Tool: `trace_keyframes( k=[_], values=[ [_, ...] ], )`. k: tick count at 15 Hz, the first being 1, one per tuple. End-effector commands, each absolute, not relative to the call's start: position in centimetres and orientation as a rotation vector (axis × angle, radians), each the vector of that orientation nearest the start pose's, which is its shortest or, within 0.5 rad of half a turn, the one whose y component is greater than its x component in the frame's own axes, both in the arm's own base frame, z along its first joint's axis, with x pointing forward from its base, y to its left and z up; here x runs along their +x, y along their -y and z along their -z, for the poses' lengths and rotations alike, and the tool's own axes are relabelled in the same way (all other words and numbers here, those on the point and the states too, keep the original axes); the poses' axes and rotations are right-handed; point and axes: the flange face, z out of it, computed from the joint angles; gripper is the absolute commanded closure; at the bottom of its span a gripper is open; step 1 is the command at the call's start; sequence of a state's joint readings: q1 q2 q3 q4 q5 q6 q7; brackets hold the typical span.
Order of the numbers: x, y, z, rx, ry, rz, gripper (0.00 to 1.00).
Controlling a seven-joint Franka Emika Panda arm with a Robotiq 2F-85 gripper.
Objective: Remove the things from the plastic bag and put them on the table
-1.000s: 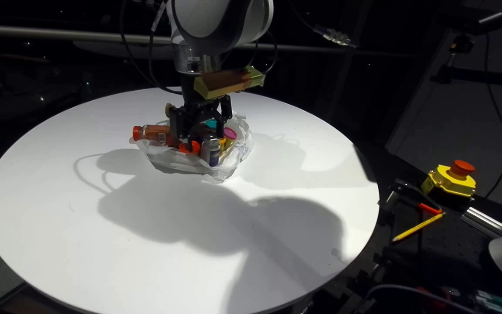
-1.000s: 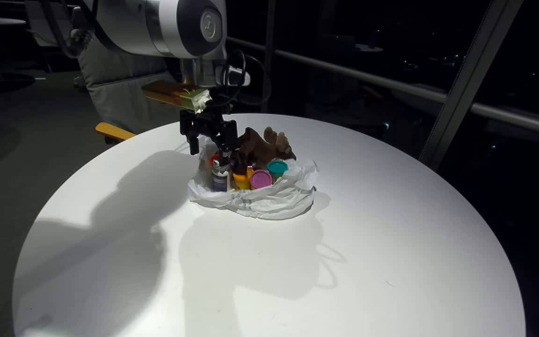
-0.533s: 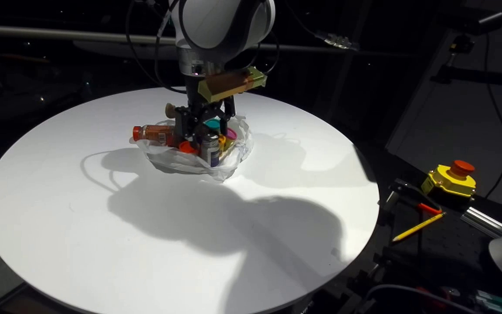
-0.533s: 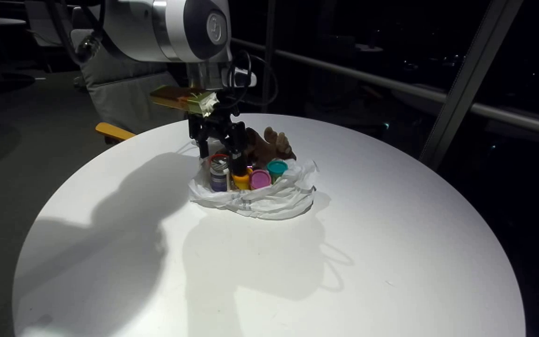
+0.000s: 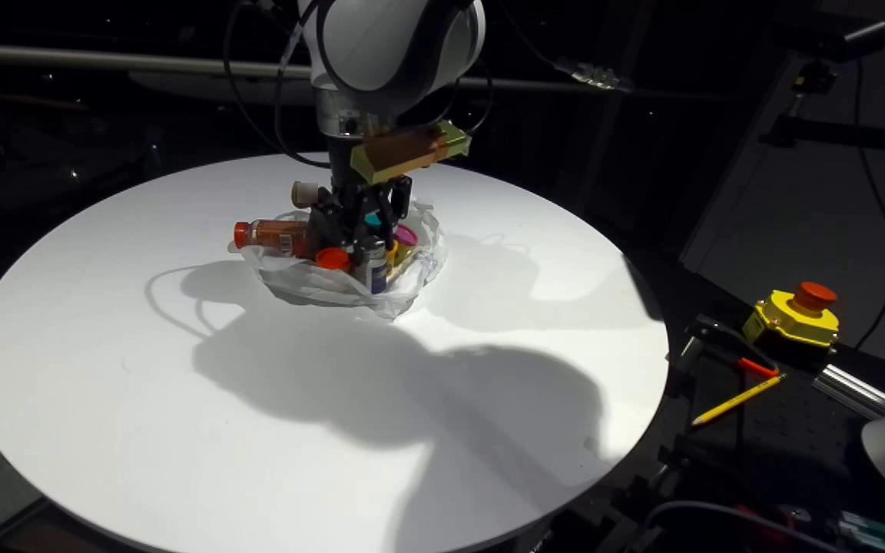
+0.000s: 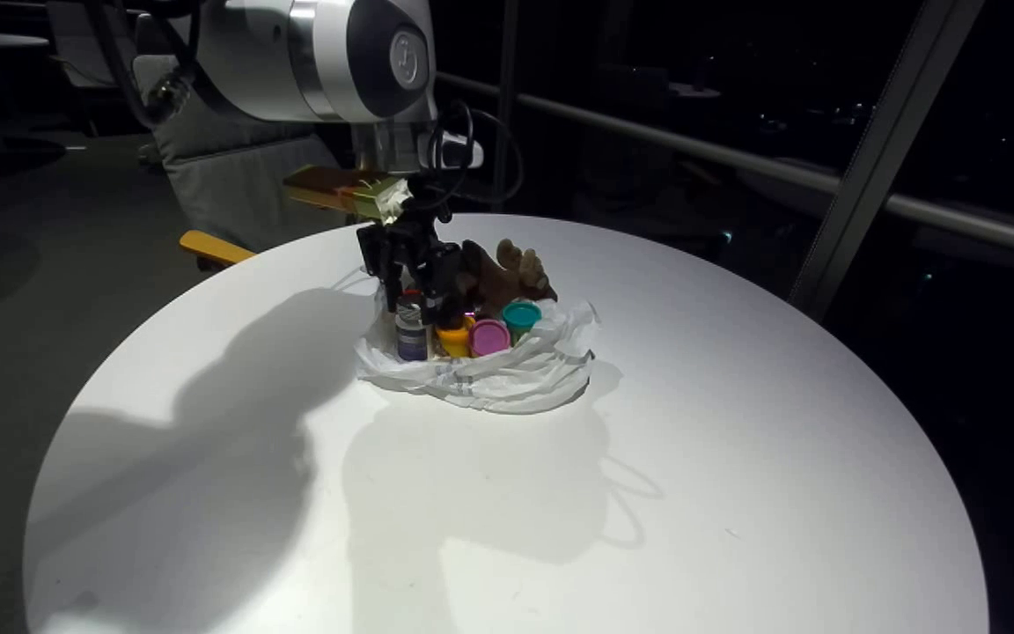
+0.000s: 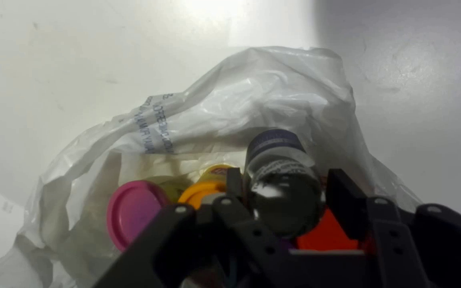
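The plastic bag (image 6: 516, 387) lies spread on the white table (image 6: 692, 458) with the things inside. A small dark-capped bottle with a purple label (image 7: 274, 140) stands upright between the fingers of my gripper (image 7: 286, 184). The jaws are partly closed around it, and narrow gaps show beside its cap in the wrist view, so they look open. Beside it are a red-lidded tub (image 5: 333, 259), a yellow tub (image 6: 454, 339), a pink-lidded tub (image 6: 490, 337) and a teal-lidded tub (image 6: 522, 315). A brown plush animal (image 6: 494, 283) is partly hidden behind the gripper. A red-capped bottle (image 5: 277, 236) leans over the bag's edge.
A boxy taped piece (image 5: 410, 150) sticks out from my wrist above the bag. Off the table's edge stand a yellow box with a red button (image 5: 796, 319) and a pencil (image 5: 738, 399). A grey chair (image 6: 234, 176) is behind the table.
My gripper has shifted over the small bottle and come lower, and its jaws have drawn in from wide around the bottle's top. The bag and its contents look unmoved.
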State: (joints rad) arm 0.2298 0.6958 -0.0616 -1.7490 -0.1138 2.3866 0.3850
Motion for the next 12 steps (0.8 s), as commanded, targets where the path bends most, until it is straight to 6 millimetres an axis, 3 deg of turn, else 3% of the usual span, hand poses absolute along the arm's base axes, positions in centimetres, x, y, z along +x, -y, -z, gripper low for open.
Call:
trace_keyframes(
  k=[1, 5, 7, 10, 12],
  values=[
    [64.8, -11.3, -17.1, -3.269, -0.201, -0.035, 0.73],
    [64.5, -10.8, -19.3, -3.257, -0.187, -0.056, 0.76],
    [64.0, -9.6, -22.4, -3.266, -0.182, -0.022, 0.76],
    [62.5, -6.7, -26.9, -3.285, -0.217, 0.04, 0.76],
    [60.9, -3.6, -29.1, -3.308, -0.283, 0.091, 0.76]
  ],
)
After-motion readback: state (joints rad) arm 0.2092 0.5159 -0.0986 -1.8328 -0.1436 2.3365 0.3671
